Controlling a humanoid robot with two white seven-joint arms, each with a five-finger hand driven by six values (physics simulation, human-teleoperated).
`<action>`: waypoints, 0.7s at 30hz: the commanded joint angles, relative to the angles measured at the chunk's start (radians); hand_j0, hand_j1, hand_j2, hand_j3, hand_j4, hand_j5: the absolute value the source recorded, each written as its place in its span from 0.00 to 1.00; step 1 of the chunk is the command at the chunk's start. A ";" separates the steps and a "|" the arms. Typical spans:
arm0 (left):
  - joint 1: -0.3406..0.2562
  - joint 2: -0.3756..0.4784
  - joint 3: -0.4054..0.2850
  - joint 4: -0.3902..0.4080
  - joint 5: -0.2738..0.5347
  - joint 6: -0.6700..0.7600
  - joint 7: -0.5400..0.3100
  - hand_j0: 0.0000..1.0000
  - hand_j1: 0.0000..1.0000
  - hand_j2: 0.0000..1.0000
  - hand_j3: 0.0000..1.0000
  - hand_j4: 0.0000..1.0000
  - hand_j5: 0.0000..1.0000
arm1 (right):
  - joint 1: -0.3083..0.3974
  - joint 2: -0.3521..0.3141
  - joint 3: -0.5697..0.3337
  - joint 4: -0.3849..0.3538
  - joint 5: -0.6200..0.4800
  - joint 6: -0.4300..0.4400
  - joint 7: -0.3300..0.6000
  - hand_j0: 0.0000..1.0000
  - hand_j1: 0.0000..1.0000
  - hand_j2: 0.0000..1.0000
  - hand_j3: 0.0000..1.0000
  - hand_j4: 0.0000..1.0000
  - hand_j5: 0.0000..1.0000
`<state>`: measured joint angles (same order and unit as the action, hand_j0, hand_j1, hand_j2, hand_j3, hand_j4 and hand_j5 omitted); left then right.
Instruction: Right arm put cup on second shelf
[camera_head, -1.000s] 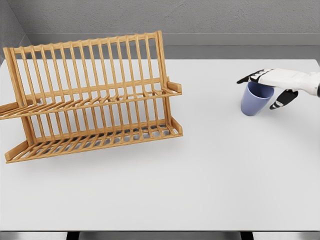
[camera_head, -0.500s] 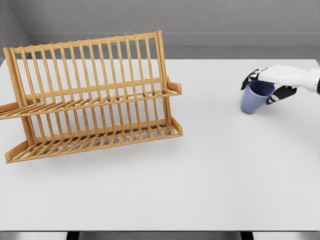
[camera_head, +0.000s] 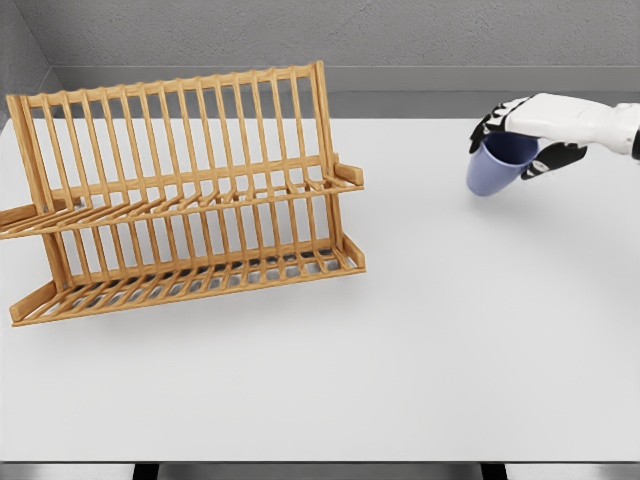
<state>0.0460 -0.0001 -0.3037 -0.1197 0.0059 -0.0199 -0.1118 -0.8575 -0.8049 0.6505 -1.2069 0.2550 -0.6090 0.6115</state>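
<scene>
Right hand at upper right, fingers wrapped around tilted blue cup, bare white table between, wooden rack at left

On the table the two-tier rack stands at the left, its shelves one above the other, while far to the right and well apart from it the cup hangs tilted in the right hand, whose arm enters from the right edge.
</scene>
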 joint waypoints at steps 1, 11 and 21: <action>0.000 0.000 0.000 0.000 0.000 0.000 0.000 1.00 1.00 1.00 1.00 1.00 1.00 | 0.000 0.000 -0.008 -0.039 -0.006 0.003 -0.001 0.65 0.65 0.65 0.65 0.65 0.65; 0.000 0.000 0.000 0.000 0.000 0.000 0.000 1.00 1.00 1.00 1.00 1.00 1.00 | 0.000 0.010 -0.074 -0.180 -0.006 0.002 -0.001 0.63 0.63 0.63 0.63 0.63 0.63; 0.000 0.000 0.000 0.000 0.000 0.000 0.000 1.00 1.00 1.00 1.00 1.00 1.00 | -0.025 0.066 -0.074 -0.260 -0.003 -0.002 -0.001 0.64 0.64 0.64 0.64 0.64 0.64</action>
<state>0.0460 -0.0001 -0.3037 -0.1197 0.0059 -0.0199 -0.1118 -0.8866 -0.7554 0.5780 -1.4566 0.2575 -0.6143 0.6125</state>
